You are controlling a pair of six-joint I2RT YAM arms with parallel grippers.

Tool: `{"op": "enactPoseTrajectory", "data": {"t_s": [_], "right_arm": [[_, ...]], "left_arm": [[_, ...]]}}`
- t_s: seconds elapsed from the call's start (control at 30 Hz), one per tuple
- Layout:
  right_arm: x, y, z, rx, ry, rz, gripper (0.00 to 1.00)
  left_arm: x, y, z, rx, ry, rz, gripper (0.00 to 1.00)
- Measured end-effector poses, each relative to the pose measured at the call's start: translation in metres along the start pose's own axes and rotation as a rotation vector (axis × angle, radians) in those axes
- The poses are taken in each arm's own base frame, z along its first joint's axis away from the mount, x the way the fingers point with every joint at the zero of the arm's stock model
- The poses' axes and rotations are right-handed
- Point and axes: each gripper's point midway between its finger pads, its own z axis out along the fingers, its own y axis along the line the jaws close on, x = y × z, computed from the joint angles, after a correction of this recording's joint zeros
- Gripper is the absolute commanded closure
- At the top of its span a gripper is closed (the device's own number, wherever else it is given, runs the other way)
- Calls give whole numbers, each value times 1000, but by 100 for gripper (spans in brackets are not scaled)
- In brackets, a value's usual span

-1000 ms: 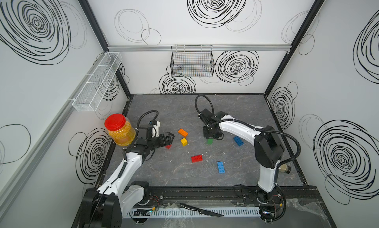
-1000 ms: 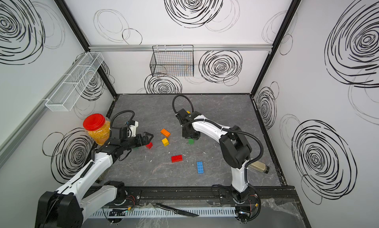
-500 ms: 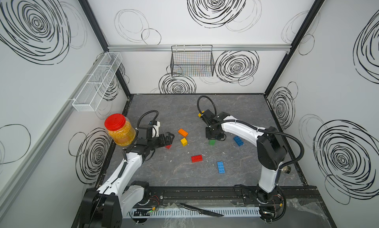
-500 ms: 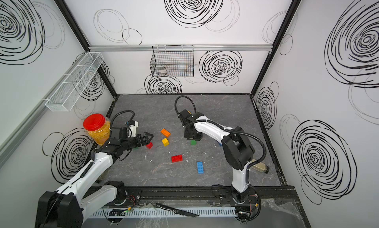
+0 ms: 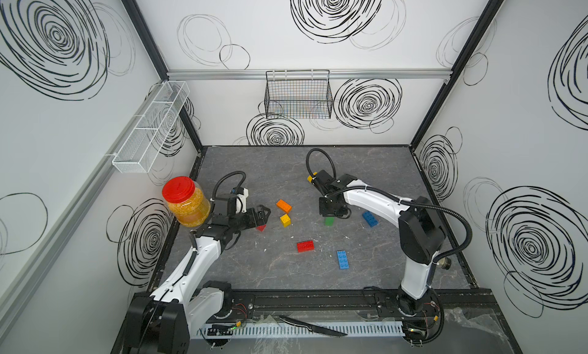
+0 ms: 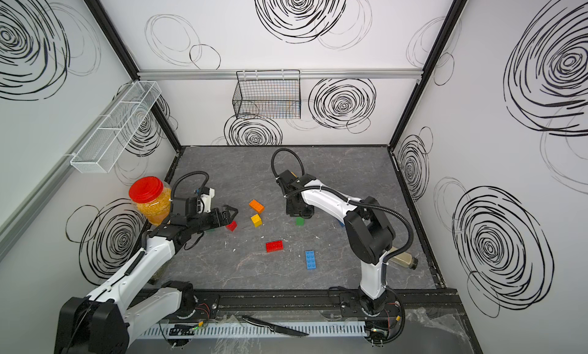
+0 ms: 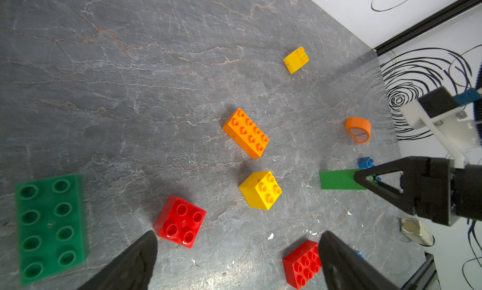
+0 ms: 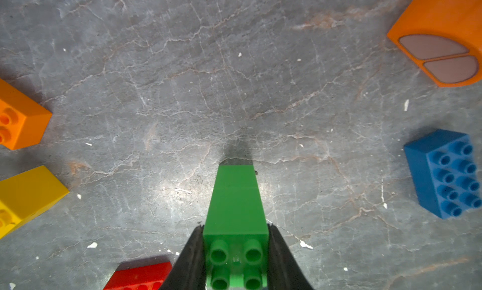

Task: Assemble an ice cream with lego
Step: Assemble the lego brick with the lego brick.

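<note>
2 red bricks (image 7: 180,221), 2 yellow bricks (image 7: 260,189), 1 gripped green stack (image 8: 236,197).

Bright, even overhead light w/ soft shadows, glare patch on tabletop (image 8: 180,189), blurry big green brick (image 7: 49,228) in left wrist view.

- You are looking into a white-walled booth. The back wall (image 5: 286,34) and both side walls carry black scribbled spirals in both top views.
- Black corner posts (image 5: 143,34) stand where the back wall meets the side walls.
- An aluminium rail (image 5: 222,74) runs across the back wall, and a black wire basket (image 5: 299,98) hangs from it.
- A white mesh shelf (image 5: 149,126), divided into compartments, is fixed along one side wall.
- The floor (image 5: 270,171) is dark grey with a stone pattern, veined with pale and rusty cracks and flecked with white crumbs.
- In the right wrist view you can see a soft pale glare (image 8: 177,189) on that floor, and the shadows are short and faint.
</note>
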Motion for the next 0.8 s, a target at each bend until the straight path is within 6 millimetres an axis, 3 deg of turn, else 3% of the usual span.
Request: {"op": "enactPoseTrajectory", "data": {"t_s": [0.8], "right_arm": [[0, 1, 0, -7, 4, 1, 67]], "left_arm": [[0, 0, 0, 0, -1, 1, 1]]}}
